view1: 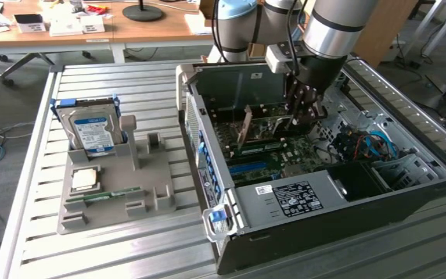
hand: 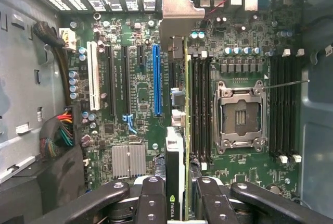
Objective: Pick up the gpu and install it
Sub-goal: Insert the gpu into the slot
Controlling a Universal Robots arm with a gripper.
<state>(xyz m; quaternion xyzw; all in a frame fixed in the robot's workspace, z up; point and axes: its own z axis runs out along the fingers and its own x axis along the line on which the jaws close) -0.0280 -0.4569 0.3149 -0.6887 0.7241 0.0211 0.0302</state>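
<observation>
Slatted metal table (view1: 130, 250) carrying an open computer case (view1: 324, 232), with the gripper (view1: 299, 116) inside it
The gripper is partly closed, its fingers (hand: 151, 198) clamped on both faces of the gpu (hand: 176, 166), which stands on edge over the motherboard (hand: 125, 41) between the blue expansion slot (hand: 156, 78) and the RAM slots (hand: 200, 109), its silver bracket (hand: 174, 10) still short of the case's rear wall; it is not seated yet

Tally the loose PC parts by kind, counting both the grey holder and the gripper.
hard drive: 1
CPU: 1
RAM stick: 1
gpu, in the gripper: 1
Total: 4
</observation>
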